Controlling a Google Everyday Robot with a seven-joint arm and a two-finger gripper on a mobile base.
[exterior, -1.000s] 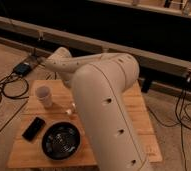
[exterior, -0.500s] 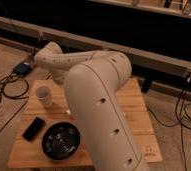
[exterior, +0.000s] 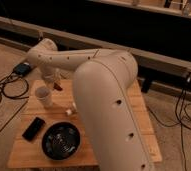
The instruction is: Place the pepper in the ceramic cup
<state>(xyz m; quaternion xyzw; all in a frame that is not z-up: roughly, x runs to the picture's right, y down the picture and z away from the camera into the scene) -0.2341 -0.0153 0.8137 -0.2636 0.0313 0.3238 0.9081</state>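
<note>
Nearest to us, well below and right of the pincer, the big white arm link (exterior: 106,100) fills the middle of the view and covers much of the wooden bench (exterior: 31,111).

A wide black bowl (exterior: 49,145) sits on the bench's near part, well below the pincer and a little to its right. A flat dark object (exterior: 33,128) lies on the bench just left of the bowl, below and left of the pincer.

Farther in, a small white object (exterior: 70,108) shows at the arm's edge, below and right of the pincer; we cannot tell what it is.

The ceramic cup (exterior: 43,96) stands upright on the bench, just below and left of the pincer, its dark mouth open to the top.

The pincer (exterior: 53,82) hangs from the arm's far elbow, pointing down, beside the cup's rim on its right. It is closed on the pepper (exterior: 57,87), a small red piece at its lower tip. The pepper is outside the cup, near the rim and apart from it.

Beyond the bench, left of the pincer, cables (exterior: 4,90) lie on the floor by a small box (exterior: 23,68).
</note>
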